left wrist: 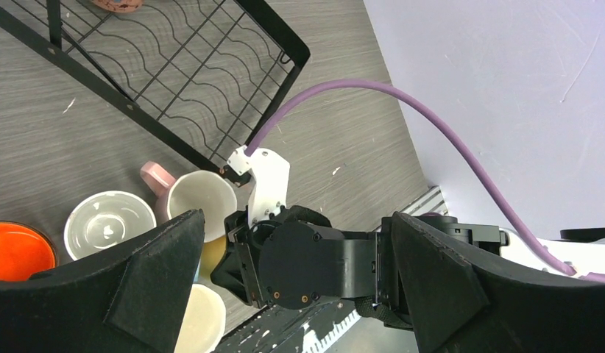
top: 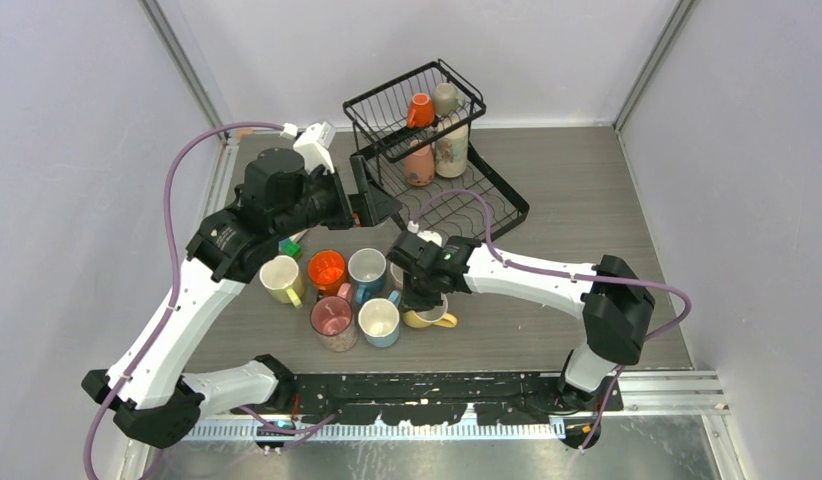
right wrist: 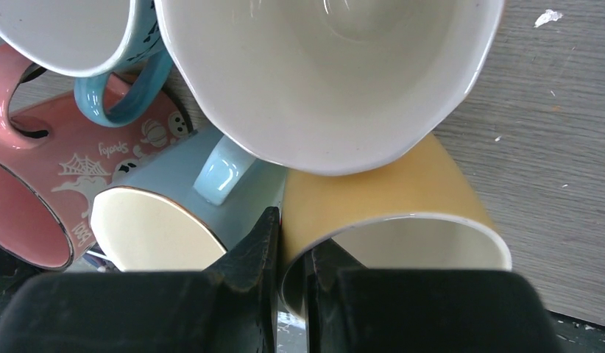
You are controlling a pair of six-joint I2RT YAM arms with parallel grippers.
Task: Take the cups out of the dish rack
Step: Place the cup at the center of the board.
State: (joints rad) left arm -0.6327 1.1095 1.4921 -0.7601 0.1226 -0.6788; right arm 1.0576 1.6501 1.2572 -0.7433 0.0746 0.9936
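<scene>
The black wire dish rack [top: 502, 205] stands at the back middle. It holds an orange cup [top: 420, 110], a beige cup [top: 446, 98], a salmon cup [top: 419, 165] and a tall patterned cup [top: 452, 148]. My right gripper [top: 423, 300] is shut on the rim of a yellow mug [right wrist: 380, 184], one finger inside and one outside, low at the table among the unloaded cups. My left gripper [top: 372, 205] is open and empty beside the rack's lower tray [left wrist: 204, 81]. In its wrist view its fingers [left wrist: 149, 272] straddle the sight of the right wrist below.
Unloaded cups cluster at the table's middle front: yellow [top: 280, 277], orange [top: 327, 270], light blue [top: 367, 268], pink [top: 333, 320], light blue [top: 379, 322] and a white-lined one [right wrist: 322, 73] pressed against the held mug. A small green block [top: 290, 247] lies by the left arm.
</scene>
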